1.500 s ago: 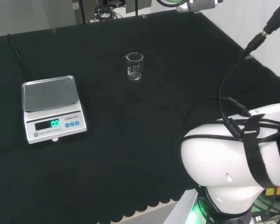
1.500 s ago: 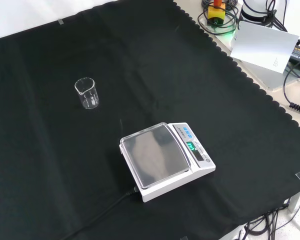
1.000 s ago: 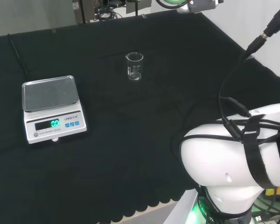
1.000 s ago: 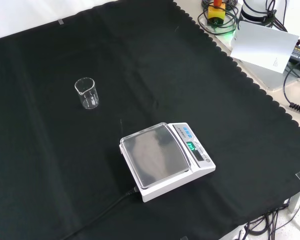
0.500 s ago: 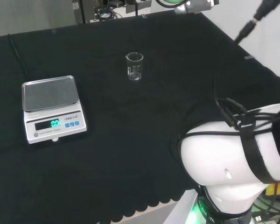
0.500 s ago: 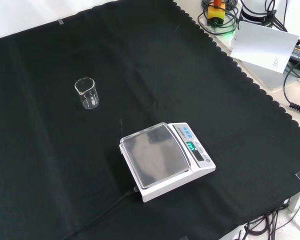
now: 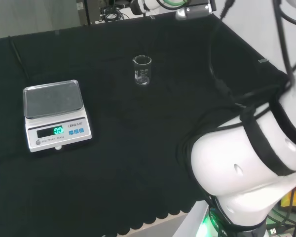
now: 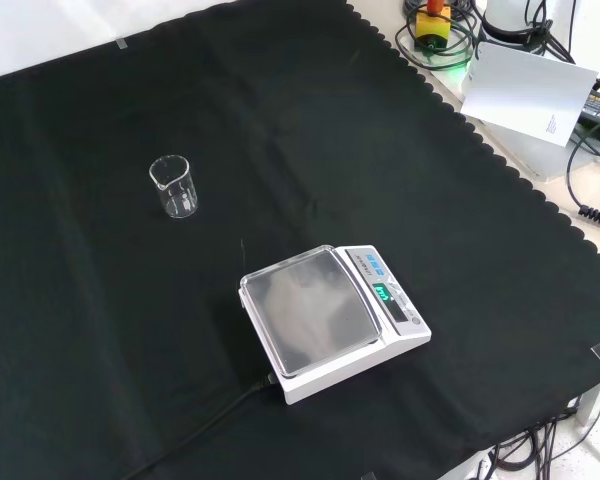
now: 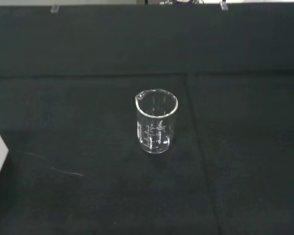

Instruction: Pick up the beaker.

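A small clear glass beaker (image 7: pixel 142 70) stands upright on the black cloth, and it looks empty. In the front view the beaker (image 8: pixel 174 186) is at the upper left, well apart from the scale. The wrist view looks straight at the beaker (image 9: pixel 156 121) from some distance, with its spout turned to one side and printed marks on its wall. Nothing touches it. A white part of the arm's far end (image 7: pixel 187 7) hangs at the top edge of the head view, beyond the beaker.
A white digital scale (image 7: pixel 54 113) with a lit green display sits left of the beaker in the head view; the scale (image 8: pixel 330 320) is centre-low in the front view. The arm's big white links (image 7: pixel 246 173) stand at lower right. A white box and cables (image 8: pixel 525 85) lie past the cloth's scalloped edge.
In the head view the arm's white links and cables have swung up and to the left, and the arm's far end has slid left along the top edge. The beaker and scale have stayed put.
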Robot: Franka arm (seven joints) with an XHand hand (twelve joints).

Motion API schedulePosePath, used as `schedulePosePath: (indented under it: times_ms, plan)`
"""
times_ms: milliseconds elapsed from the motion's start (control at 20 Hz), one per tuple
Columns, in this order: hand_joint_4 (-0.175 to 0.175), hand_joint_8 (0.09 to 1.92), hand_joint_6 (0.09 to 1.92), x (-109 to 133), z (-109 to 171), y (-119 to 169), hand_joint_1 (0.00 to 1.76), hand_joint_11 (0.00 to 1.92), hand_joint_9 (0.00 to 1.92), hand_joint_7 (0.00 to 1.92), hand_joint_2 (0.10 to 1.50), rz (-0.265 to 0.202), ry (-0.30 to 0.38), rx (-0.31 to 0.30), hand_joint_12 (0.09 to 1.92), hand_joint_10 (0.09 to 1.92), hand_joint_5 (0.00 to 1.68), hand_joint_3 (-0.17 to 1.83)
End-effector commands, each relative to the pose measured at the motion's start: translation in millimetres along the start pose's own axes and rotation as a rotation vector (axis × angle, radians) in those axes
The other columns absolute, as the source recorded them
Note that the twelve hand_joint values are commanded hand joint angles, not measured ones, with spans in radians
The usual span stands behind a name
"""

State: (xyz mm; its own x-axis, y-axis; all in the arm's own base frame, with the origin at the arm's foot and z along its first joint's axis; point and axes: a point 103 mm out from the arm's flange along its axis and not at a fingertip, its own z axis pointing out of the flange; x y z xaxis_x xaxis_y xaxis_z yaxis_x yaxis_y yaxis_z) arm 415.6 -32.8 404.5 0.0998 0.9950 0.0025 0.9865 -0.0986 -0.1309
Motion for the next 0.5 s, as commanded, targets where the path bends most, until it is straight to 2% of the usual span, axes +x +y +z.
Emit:
schedulePosePath:
  times_ms: [50, 250, 500]
  plan:
    - [0.01, 0.64, 0.09, -2.9, 41.6, 101.4, 0.34, 0.0, 0.16, 0.0, 0.68, -0.041, -0.006, 0.026, 1.41, 0.82, 0.04, 0.21]
    - [0.01, 0.6, 0.09, 9.3, 75.2, 124.8, 0.35, 0.0, 0.14, 0.0, 0.69, -0.07, -0.016, 0.087, 1.38, 0.82, 0.02, 0.19]
    - [0.012, 0.51, 0.09, 23.4, 111.3, 138.7, 0.35, 0.0, 0.11, 0.0, 0.7, -0.095, -0.009, 0.14, 1.34, 0.82, 0.0, 0.17]
